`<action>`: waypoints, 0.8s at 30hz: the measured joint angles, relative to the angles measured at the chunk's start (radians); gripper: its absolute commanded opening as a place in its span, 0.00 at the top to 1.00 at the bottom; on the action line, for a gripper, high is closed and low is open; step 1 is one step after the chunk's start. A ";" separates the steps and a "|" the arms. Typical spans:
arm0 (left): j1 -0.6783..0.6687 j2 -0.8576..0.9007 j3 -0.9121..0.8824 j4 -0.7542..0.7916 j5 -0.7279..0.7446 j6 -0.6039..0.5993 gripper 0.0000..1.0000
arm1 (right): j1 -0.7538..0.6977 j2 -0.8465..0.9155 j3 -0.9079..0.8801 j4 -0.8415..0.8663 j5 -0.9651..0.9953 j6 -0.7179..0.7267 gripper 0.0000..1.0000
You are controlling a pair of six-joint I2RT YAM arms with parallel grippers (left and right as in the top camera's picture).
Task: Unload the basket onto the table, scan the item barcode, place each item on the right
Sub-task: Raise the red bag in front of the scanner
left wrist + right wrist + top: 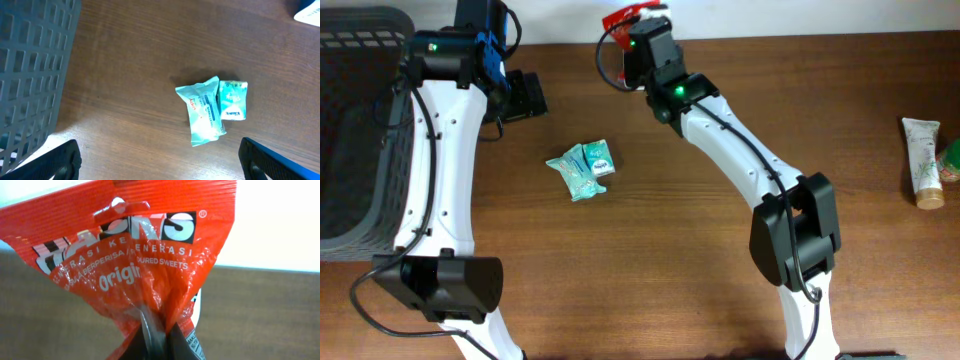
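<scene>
Overhead and wrist views, item-scanning task. The red sweets packet [625,18] is gripped by the right tool [642,35] and is held raised near the far edge of the tabletop [670,230]; in the right wrist view its crumpled lower part is pinched between the closed jaws. The left tool [525,97] is spread wide and holds nothing, above bare wood between the basket [360,130] and two teal packets [582,170]. A tube [923,160] is seen far right. The pick is judged complete; the scan is not yet done, since no barcode is visible.
</scene>
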 measured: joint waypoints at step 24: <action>0.000 0.000 0.000 -0.001 0.000 0.000 0.01 | -0.085 0.178 0.001 0.371 0.007 -0.003 0.96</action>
